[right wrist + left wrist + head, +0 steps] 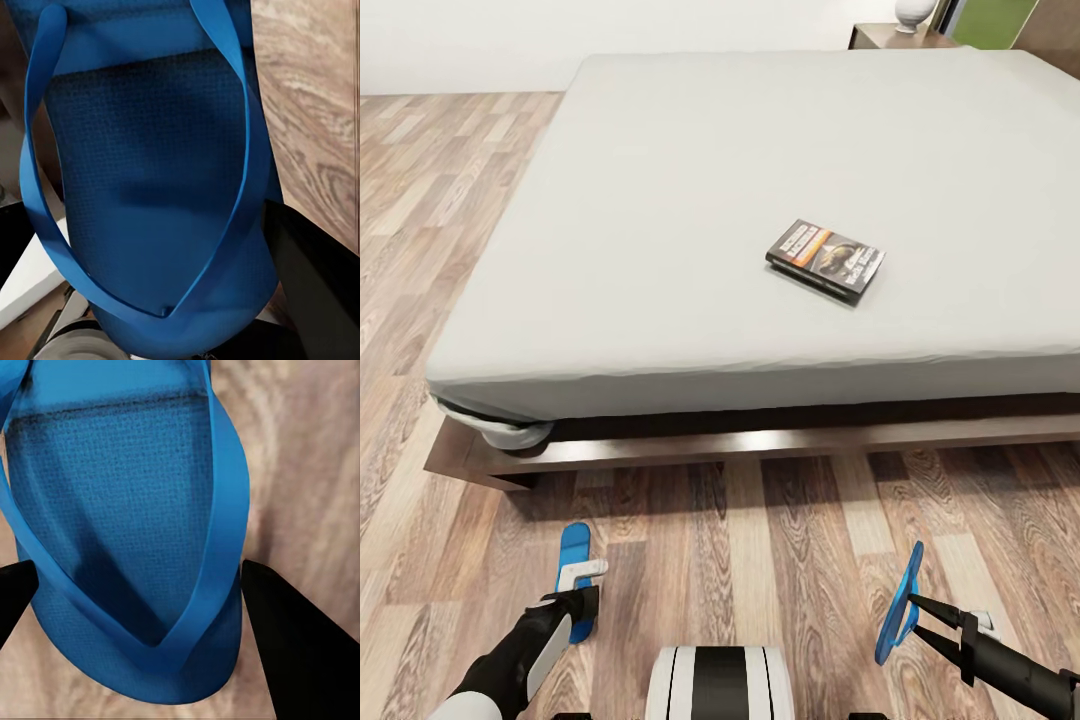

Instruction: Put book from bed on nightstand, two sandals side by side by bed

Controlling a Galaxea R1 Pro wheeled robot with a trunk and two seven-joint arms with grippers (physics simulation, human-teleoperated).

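Note:
The book (825,260), dark with an orange band, lies flat on the pale mattress of the bed (660,200), right of its middle. One blue sandal (574,552) hangs above the plank floor in front of the bed. My left gripper (579,603) is shut across the sandal's (127,495) width, with a black finger (300,645) against each edge. The other sandal (901,600) hangs tilted on edge above the floor, and my right gripper (912,606) is shut on it (150,150). A nightstand (885,38) stands beyond the bed's far corner.
A white vase (910,14) sits on the nightstand. The bed's dark wooden frame (760,445) juts out low along the floor ahead of both arms. Wood-plank floor (760,560) stretches between the two sandals and off to the left of the bed.

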